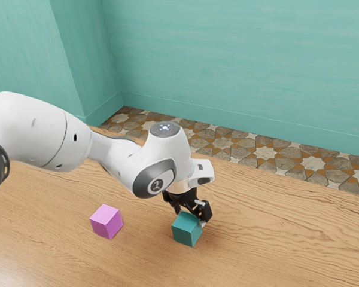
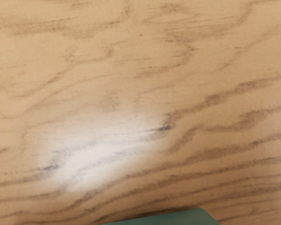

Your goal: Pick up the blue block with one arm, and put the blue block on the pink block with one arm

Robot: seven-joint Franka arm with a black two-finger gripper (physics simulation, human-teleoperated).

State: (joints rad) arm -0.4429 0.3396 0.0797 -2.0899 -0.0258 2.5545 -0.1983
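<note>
So far, we are only at the blue block (image 1: 186,231): our gripper (image 1: 195,215) sits right over its top, and we cannot tell whether it is wide or closed on the block. The block appears to rest on the wooden surface (image 1: 275,239), just under our hand. The pink block (image 1: 106,221) stands apart from it, toward the exterior view's left, with nothing on top. We judge that lifting, carrying and stacking are all left to do.

Wooden table (image 1: 287,239) bearing a pink block (image 1: 106,221) and, near it, a blue block (image 1: 186,229)
</note>
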